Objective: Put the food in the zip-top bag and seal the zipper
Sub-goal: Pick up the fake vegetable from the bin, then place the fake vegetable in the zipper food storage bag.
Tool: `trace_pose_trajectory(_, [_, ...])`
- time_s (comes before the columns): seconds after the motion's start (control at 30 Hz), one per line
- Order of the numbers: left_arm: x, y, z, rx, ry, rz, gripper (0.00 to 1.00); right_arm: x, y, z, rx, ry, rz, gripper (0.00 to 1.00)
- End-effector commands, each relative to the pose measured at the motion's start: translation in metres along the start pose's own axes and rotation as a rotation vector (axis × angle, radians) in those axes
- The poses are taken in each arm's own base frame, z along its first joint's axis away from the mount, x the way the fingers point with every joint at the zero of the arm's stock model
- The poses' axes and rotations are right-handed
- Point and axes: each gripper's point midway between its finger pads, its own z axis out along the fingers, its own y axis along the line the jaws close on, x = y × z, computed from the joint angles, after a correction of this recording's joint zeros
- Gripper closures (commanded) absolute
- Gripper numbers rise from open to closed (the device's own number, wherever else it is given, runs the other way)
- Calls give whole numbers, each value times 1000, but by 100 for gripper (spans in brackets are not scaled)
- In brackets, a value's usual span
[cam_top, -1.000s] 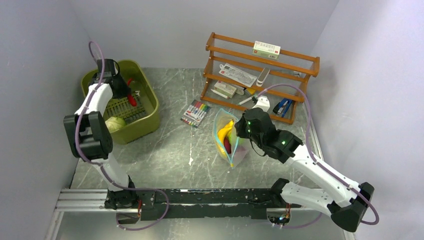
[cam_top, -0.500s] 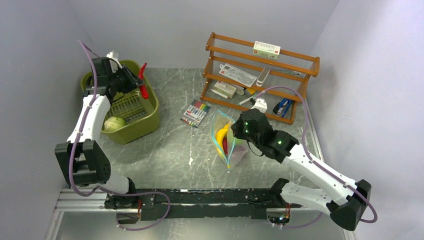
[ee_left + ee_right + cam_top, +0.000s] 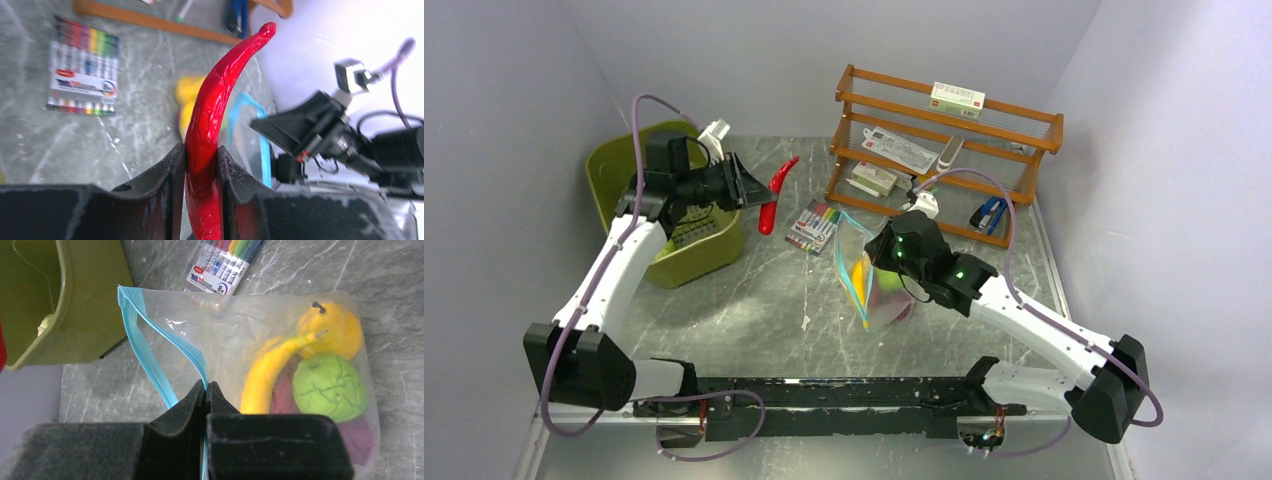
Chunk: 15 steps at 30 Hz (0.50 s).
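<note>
Now the left pincer [image 3: 754,190] has come up out of the olive tub [image 3: 699,255], where it sat a second ago, and swung out over the desk [image 3: 754,290] — its jaws narrow, clamped on the red chili [image 3: 220,100], which hangs in the air between the tub and the marker pack [image 3: 816,225]. Our right pincer [image 3: 206,390] stays pinched tight on the zip-top bag [image 3: 235,325] at its teal zipper [image 3: 150,335] and has tipped the open mouth toward the incoming arm. The banana [image 3: 265,372], green piece [image 3: 327,385] and orange-yellow piece [image 3: 335,330] already lie inside. We judge the chili goes in next — sealing is not yet begun
</note>
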Motion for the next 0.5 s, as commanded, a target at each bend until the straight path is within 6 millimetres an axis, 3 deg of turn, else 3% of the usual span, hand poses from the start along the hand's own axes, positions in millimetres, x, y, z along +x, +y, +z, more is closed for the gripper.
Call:
trace_pose_trajectory(0.0, [38, -42, -11, 177, 111, 24, 87, -15, 11, 1, -29, -57, 70, 100])
trace_pose_trajectory(0.23, [89, -55, -12, 302, 266, 42, 85, -35, 14, 4, -43, -165, 148, 100])
trace_pose_trajectory(0.47, [118, -52, -4, 330, 366, 24, 85, -43, 34, 8, -121, -185, 114, 100])
